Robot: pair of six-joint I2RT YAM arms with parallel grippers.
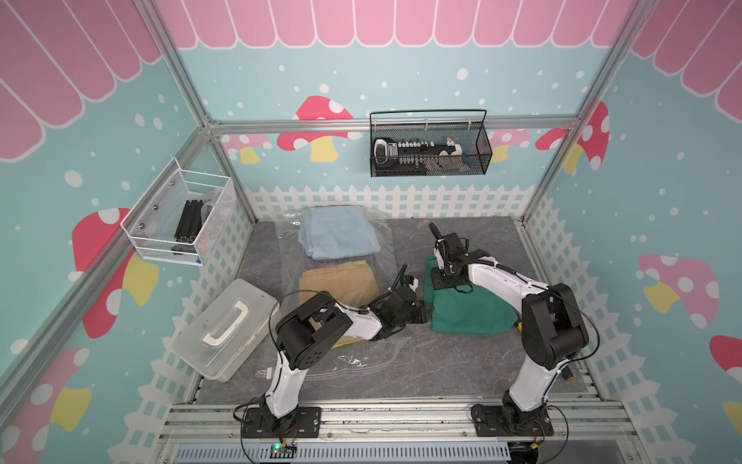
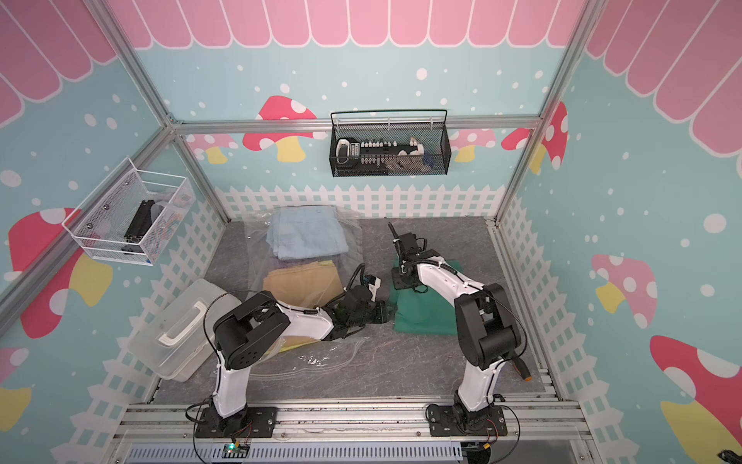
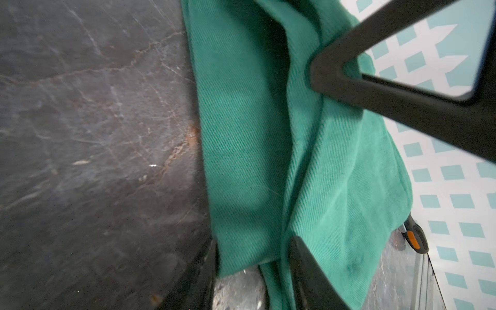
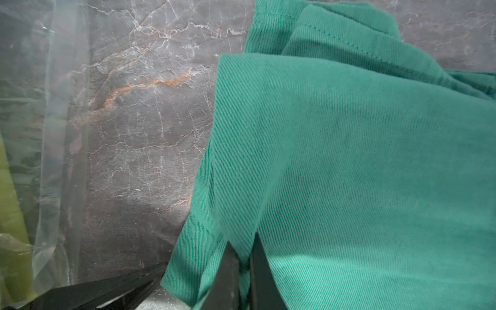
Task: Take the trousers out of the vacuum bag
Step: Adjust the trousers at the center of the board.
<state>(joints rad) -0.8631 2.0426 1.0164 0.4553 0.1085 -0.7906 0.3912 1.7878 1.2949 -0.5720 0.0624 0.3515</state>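
dark green trousers (image 1: pixel 469 309): outside vacuum bag (image 1: pixel 287 257), on surface (image 1: pixel 401 373), to the bag's right | bare strip of surface between bag edge and green cloth | right pincer (image 4: pixel 243 243): closed, pinching the far green edge | left pincer (image 3: pixel 253 241): partly open, near green edge between its jaws | light blue trousers (image 1: pixel 337 231), tan trousers (image 1: pixel 337 281): inside bag

The dark grey, marble-veined tabletop (image 1: pixel 441 373) carries a clear vacuum bag (image 1: pixel 289 261) running from 12 o'clock down towards 6 o'clock, left of centre. Dark green trousers (image 1: pixel 469 317) lie bunched at 3 o'clock. A translucent box (image 1: pixel 225 333) sits at 8 o'clock, and a small black-and-orange tool (image 1: pixel 568 375) at 4 o'clock.
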